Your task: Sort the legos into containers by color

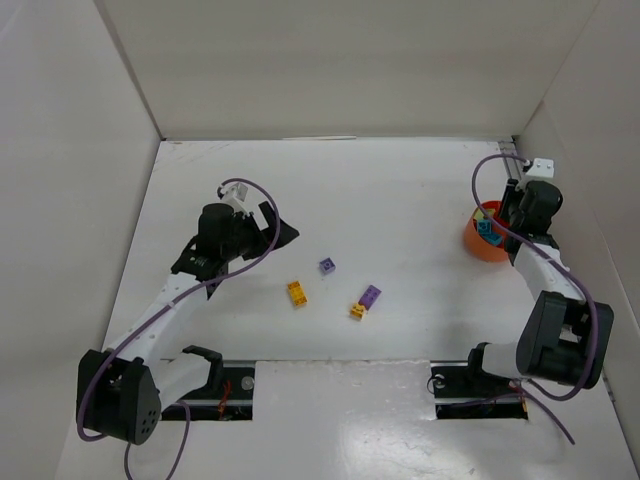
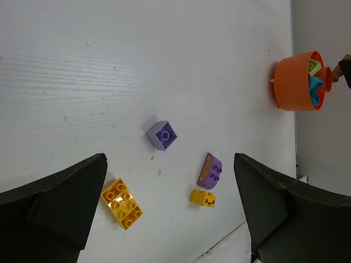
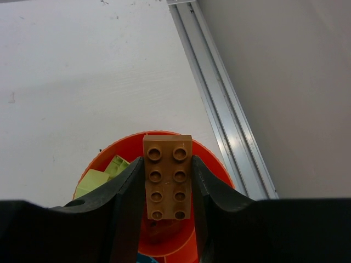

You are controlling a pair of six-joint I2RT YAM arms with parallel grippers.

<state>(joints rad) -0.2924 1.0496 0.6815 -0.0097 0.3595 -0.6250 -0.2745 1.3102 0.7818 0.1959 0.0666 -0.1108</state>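
The right gripper (image 3: 166,164) is clenched on a brown brick (image 3: 168,183) above the orange bowl (image 3: 218,169). The bowl sits at the right edge of the worktop (image 1: 400,190) with green bricks (image 3: 107,171) inside. The left gripper (image 2: 170,164) hangs released over the left-centre. Two yellow bricks (image 2: 122,203) and two purple bricks (image 2: 162,135) lie loose mid-worktop, toward the near edge.

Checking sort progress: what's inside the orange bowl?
In the orange bowl: pale green bricks and teal bricks; the brown brick in the right fingers covers the rest.
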